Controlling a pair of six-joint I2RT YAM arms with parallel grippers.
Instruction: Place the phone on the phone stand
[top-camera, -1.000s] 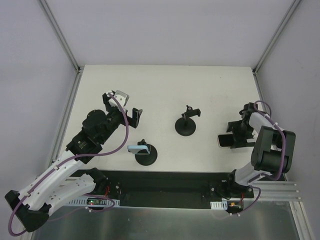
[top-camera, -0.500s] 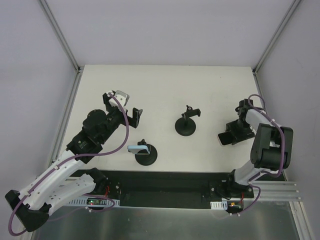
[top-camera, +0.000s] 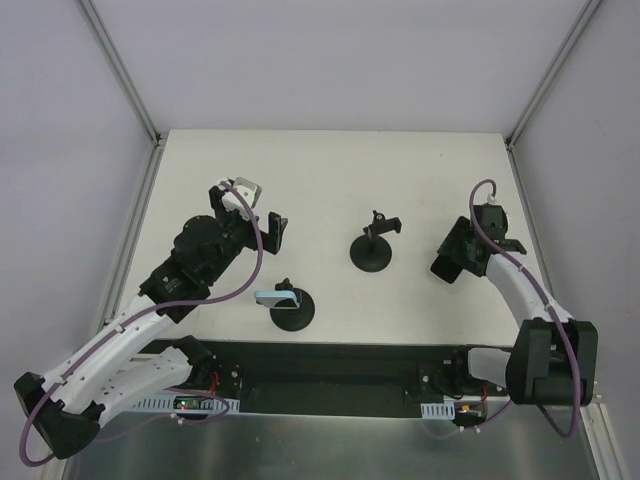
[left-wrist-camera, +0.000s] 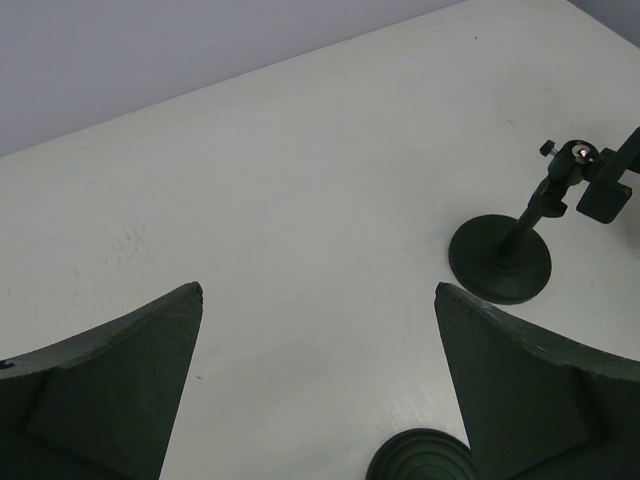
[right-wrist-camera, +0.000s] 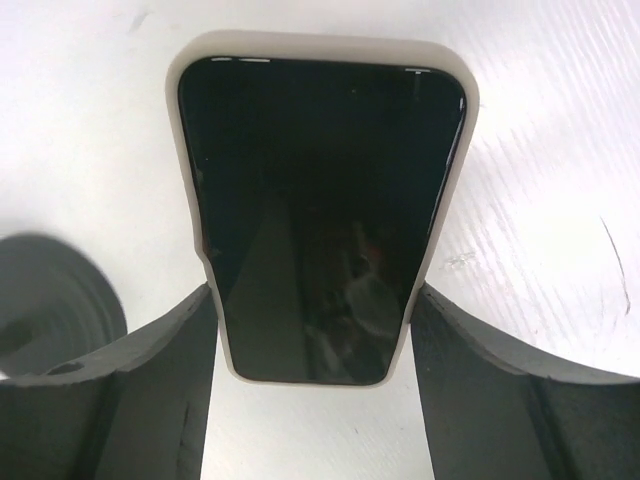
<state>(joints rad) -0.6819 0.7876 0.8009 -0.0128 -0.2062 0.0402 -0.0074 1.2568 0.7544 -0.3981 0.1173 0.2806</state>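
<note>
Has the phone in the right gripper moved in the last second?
Yes. The phone has shifted up the top view, from below the base of the empty phone stand to about level with it.

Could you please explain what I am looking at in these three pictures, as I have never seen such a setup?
These are two robot arms bolted to a white table. One picture looks down from overhead; the other two come from a camera on each wrist. The left gripper is open and empty. The right gripper is closed on a phone in a pale case. Two black stands sit on the table: a central stand, and a nearer stand carrying a light blue object.
</note>
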